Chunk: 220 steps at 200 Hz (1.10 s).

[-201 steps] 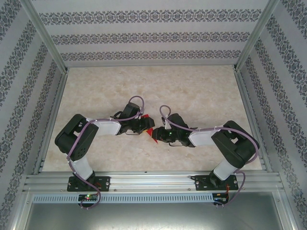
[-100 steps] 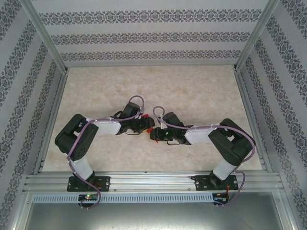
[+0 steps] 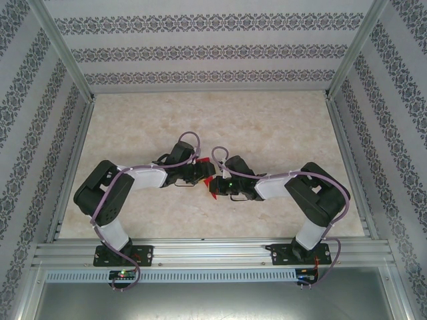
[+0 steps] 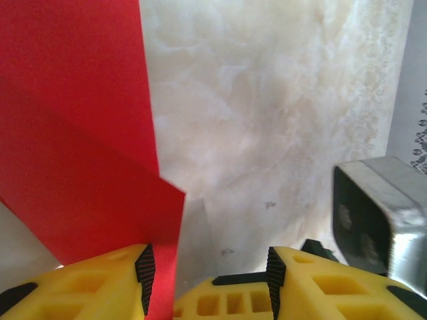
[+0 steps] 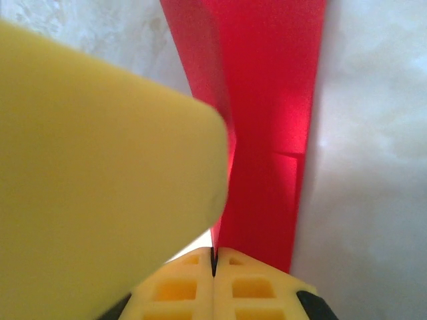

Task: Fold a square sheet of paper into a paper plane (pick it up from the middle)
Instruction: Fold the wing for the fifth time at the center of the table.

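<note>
We see both arms nose to nose at the middle of the bench (image 3: 267,127), nearer its near edge than its back edge, with bare marble wide open toward the far corners. The right gripper (image 5: 215,257) is pinched tight on the folded red paper (image 5: 267,100), whose straight edges run away from the pads. The left gripper (image 4: 209,259) stands parted, one pad just beside the paper's stepped edge.

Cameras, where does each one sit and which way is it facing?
Top external: above, behind the bases, facing down at the table; both arms, left gripper and right gripper meeting at the red paper.
Left wrist: faces past its open yellow fingers onto paper and table.
Right wrist: faces along its shut fingers clamping the paper.
All three share the paper.
</note>
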Motion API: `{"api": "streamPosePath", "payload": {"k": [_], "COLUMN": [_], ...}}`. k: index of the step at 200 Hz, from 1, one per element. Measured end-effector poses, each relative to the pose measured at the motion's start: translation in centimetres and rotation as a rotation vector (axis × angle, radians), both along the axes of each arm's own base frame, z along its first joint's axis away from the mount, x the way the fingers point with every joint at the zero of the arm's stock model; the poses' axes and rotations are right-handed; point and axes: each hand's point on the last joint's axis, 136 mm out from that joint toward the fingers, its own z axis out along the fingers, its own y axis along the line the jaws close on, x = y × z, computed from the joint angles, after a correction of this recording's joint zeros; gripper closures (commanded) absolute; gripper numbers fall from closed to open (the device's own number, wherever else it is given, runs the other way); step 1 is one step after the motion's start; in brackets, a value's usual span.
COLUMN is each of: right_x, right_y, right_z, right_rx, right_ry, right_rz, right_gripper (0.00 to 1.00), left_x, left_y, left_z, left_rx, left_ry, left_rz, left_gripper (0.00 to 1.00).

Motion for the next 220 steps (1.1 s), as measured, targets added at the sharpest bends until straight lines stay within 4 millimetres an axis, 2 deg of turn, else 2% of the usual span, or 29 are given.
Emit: {"api": "streamPosePath", "payload": {"k": [23, 47, 79, 90, 115, 157, 183, 220], "right_x": [0.1, 0.0, -0.3, -0.3, -0.4, -1.5, -2.3, -2.9], "right_y": [0.0, -0.5, -0.6, -0.6, -0.5, 0.5, 0.8, 1.4], "right_z": [0.5, 0.5, 0.8, 0.8, 0.9, 0.7, 0.5, 1.2], "right_rx": [0.066, 0.097, 0.106, 0.106, 0.101, 0.068, 0.035, 0.003], "right_ry": [0.020, 0.040, 0.030, 0.024, 0.004, -0.064, -0.118, -0.224], "right_rz": [-0.022, -0.036, -0.027, -0.024, -0.006, 0.064, 0.102, 0.154], "right_gripper": [1.00, 1.00, 1.00, 1.00, 1.00, 1.00, 1.00, 1.00], "left_x": [0.2, 0.3, 0.3, 0.3, 0.5, 0.8, 0.6, 0.0], "left_y": [0.1, 0.9, 3.6, 4.8, 7.1, 7.5, 7.6, 7.7], "left_z": [2.0, 4.1, 5.7, 5.9, 4.9, 2.4, 0.7, -0.6], "left_rx": [-0.010, 0.001, 0.057, 0.084, 0.184, 0.264, 0.286, 0.301], "left_ry": [-0.054, -0.116, -0.145, -0.133, -0.035, 0.127, 0.214, 0.287], "left_rz": [0.001, 0.023, 0.122, 0.168, 0.238, 0.263, 0.267, 0.270], "left_gripper": [0.43, 0.32, 0.15, 0.14, 0.14, 0.16, 0.21, 0.36]}}
